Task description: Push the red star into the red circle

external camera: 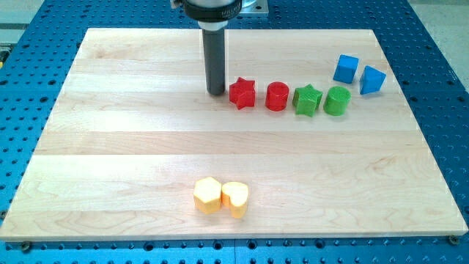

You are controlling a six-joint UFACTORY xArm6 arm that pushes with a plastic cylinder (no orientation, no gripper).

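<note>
my tip (216, 92) has no pincer to spread or press, and it stands just left of the red star (242, 93) in the upper middle, so a slow straight push rightward should bring it to the red circle (277, 96).

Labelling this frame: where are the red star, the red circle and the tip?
red star (242, 93), camera view, top face centre.
red circle (277, 95), camera view, top face.
my tip (215, 92), camera view, rod's lower end, left of the star.
</note>
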